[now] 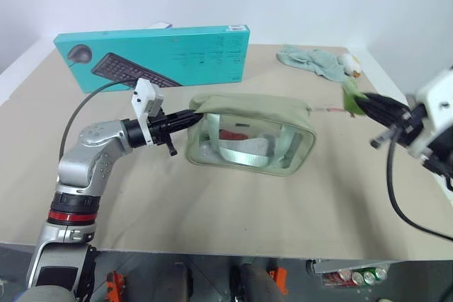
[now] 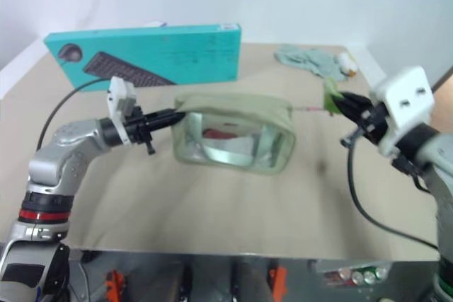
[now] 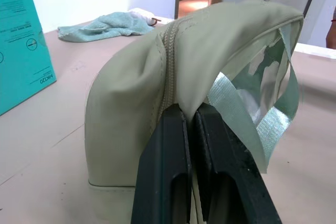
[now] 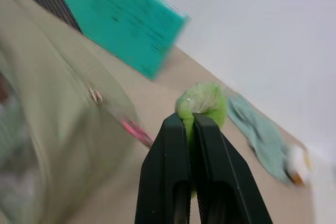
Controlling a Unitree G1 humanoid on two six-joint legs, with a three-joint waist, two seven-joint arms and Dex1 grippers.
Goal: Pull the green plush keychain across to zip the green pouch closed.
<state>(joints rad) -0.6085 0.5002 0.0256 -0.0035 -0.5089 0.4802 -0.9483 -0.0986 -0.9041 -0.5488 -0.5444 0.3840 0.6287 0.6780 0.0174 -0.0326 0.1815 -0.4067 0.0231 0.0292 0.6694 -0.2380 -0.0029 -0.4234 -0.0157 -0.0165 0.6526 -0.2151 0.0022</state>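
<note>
left arm reaches level across the table [image 1: 212, 210] from the left, forearm angled toward the middle; left gripper [image 1: 192, 114] has its two black fingers [image 3: 168, 166] pressed together on the fabric at the left end of the green pouch [image 1: 251, 139], right at the zipper seam. right arm is out to the right side, gripper pointing level toward the pouch; right gripper [image 1: 362, 102] has its jaws pinched on the green plush keychain [image 4: 202, 103], held above the table, off the pouch's right end.

pouch sits near the table's centre, long axis running left to right, upright on its base, clear side panel facing the camera. the red cord [image 1: 327, 109] runs from the pouch's upper right corner out to the keychain, nearly straight.

pouch: pale sage fabric top, clear plastic sides, light green webbing handle hanging over the front panel, something red inside. zipper line along the top looks closed in the left wrist view. keychain: bright green, fuzzy.

behind: teal keyboard box [image 1: 156, 54] standing on its long edge; mint cloth [image 1: 311, 61] at the far right.
</note>
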